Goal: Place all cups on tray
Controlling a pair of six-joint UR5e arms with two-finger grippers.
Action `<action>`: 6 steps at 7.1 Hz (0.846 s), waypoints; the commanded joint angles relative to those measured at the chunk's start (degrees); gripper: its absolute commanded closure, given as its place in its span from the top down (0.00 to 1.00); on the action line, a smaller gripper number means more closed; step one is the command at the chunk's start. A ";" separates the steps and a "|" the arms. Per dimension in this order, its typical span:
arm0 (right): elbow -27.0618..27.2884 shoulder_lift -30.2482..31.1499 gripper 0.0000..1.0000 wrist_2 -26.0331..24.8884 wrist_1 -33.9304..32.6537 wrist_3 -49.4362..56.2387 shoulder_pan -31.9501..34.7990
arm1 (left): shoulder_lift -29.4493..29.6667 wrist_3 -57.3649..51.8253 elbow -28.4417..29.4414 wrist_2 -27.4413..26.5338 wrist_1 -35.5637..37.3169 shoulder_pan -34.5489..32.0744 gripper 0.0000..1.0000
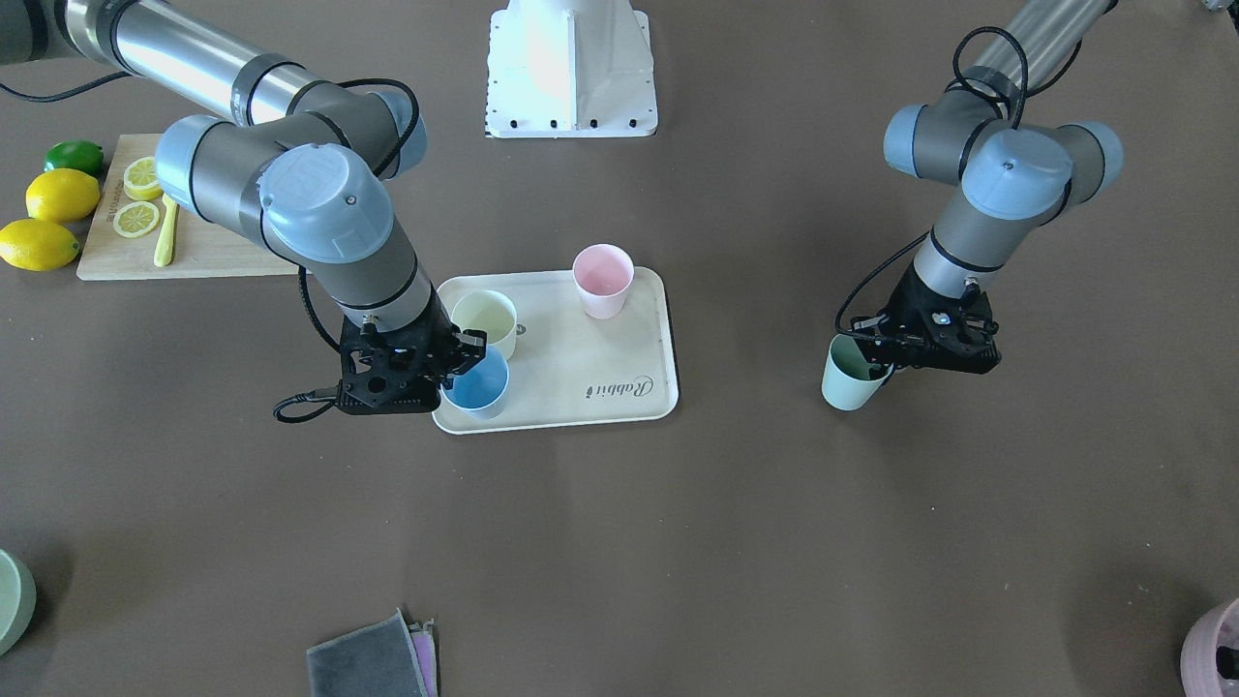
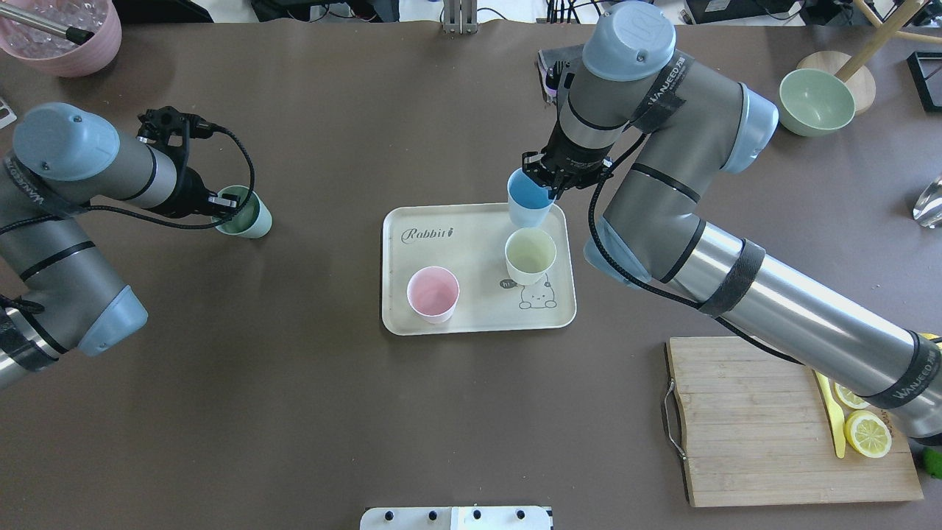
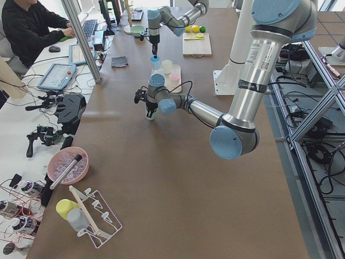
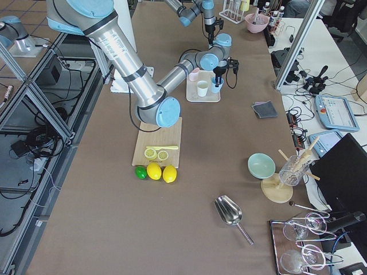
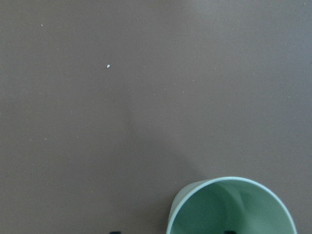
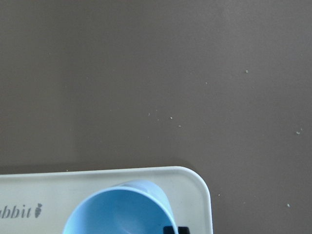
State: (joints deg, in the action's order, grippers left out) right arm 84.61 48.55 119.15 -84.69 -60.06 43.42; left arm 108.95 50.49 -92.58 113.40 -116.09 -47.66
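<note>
Mint cup (image 5: 234,209) hangs tilted, pinched at the rim by the left tool (image 2: 224,205), well off the tray (image 2: 478,294), which sits at its 3 o'clock overhead. Right tool (image 2: 543,188) grips the blue cup (image 2: 528,202) at the tray's corner.

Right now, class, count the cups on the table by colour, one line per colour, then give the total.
yellow cup: 1
blue cup: 1
pink cup: 1
mint green cup: 1
Total: 4 cups
</note>
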 commanded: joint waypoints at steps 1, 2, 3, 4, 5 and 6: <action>-2.16 -0.03 0.59 -0.15 3.30 -0.06 -0.26 | 7.21 1.71 -2.67 5.16 11.44 -3.22 0.00; -2.08 0.05 1.00 -0.15 3.39 -0.76 -0.35 | 10.37 3.90 -4.26 5.25 16.20 -3.14 0.00; -1.56 -0.03 1.00 0.28 3.30 -1.81 0.17 | 13.62 9.23 -4.10 5.08 17.90 -2.71 0.00; -1.29 -0.03 1.00 2.12 2.69 -1.64 2.52 | 15.22 13.89 -4.19 4.82 17.92 0.25 0.00; -1.03 0.05 1.00 5.61 2.68 -0.77 5.07 | 16.80 17.59 -3.93 2.64 17.92 3.33 0.00; 0.98 1.36 1.00 6.35 2.51 -0.68 6.92 | 17.69 19.72 -3.75 -0.60 17.92 6.84 0.00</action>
State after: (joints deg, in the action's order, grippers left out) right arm 83.91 48.88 123.65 -81.97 -61.05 47.86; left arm 125.15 66.73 -96.52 115.96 -98.30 -44.77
